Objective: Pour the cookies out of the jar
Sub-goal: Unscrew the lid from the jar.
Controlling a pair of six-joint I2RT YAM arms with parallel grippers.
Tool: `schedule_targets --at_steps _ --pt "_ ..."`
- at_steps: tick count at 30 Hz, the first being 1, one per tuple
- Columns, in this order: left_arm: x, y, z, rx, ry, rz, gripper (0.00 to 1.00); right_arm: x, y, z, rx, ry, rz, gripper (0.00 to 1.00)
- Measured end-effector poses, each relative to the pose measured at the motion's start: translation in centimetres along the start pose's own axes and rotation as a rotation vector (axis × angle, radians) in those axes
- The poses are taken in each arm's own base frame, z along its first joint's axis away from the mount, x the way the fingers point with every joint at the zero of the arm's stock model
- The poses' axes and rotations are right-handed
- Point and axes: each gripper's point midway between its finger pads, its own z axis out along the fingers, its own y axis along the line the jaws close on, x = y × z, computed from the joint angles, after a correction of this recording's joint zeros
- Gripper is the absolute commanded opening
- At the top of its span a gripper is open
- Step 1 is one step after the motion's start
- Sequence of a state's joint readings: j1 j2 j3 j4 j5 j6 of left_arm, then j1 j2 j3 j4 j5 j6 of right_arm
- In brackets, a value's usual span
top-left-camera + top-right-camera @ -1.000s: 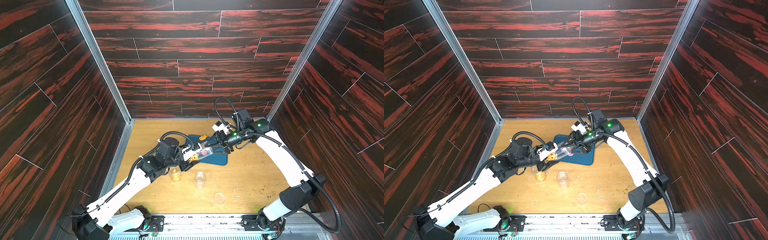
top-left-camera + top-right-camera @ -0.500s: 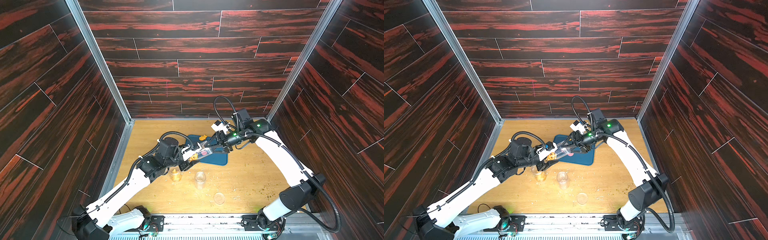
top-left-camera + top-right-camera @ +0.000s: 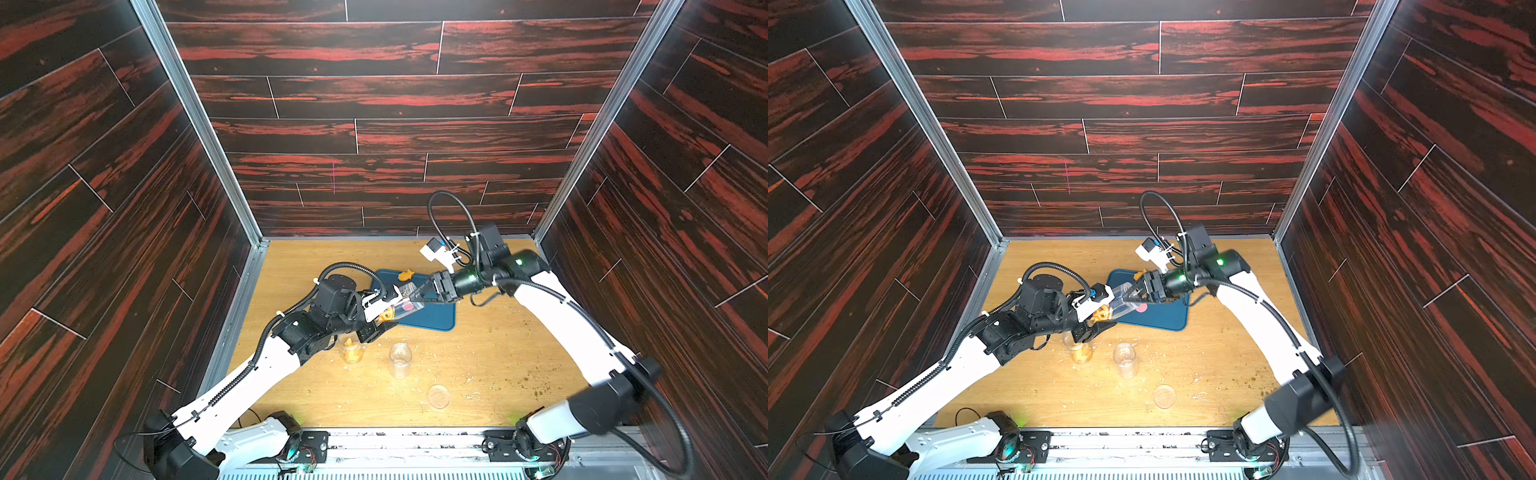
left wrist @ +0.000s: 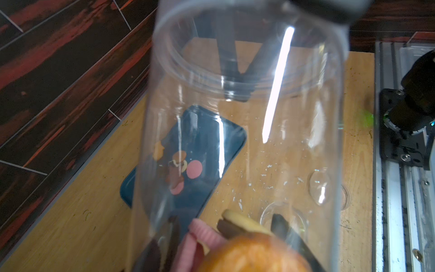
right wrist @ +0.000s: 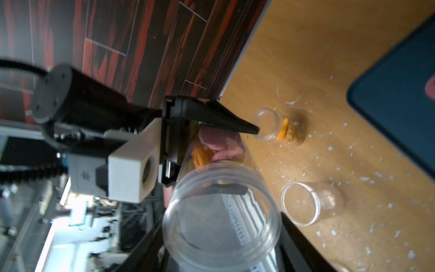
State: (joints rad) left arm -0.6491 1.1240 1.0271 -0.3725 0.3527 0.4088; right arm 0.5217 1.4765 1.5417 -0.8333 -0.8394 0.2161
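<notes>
above the left edge of the blue tray (image 3: 436,319), the left gripper (image 3: 390,316) is clamped on the closed end of a clear jar (image 3: 401,305) that lies on its side in the air. the right gripper (image 3: 415,296), over the tray, grips the same jar near its open mouth, one finger on either side. most cookies (image 5: 219,143), pink, orange and brown, sit piled at the jar's closed end. a few more lie on the tray: pink rounds (image 4: 194,169) below the jar, an orange one (image 3: 406,274) near the far edge. beside the tray's robot-side edge stand a small jar (image 3: 352,351) of orange snacks and an empty jar (image 3: 400,358) among pale crumbs (image 5: 330,148); a clear lid (image 3: 438,395) lies farther off.
</notes>
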Motion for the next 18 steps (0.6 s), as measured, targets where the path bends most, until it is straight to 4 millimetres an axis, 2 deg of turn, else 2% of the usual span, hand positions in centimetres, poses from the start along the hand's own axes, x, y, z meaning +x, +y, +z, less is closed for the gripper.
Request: schedule_targets --at_steps 8,18 --pt "-0.47 -0.27 -0.43 0.007 -0.019 0.013 0.24 -0.08 0.68 -0.29 -0.010 -0.066 -0.263 0.64" --pt "-0.59 -0.04 -0.59 0.000 -0.026 0.020 0.23 -0.41 0.73 -0.22 -0.007 -0.079 -0.432 0.64"
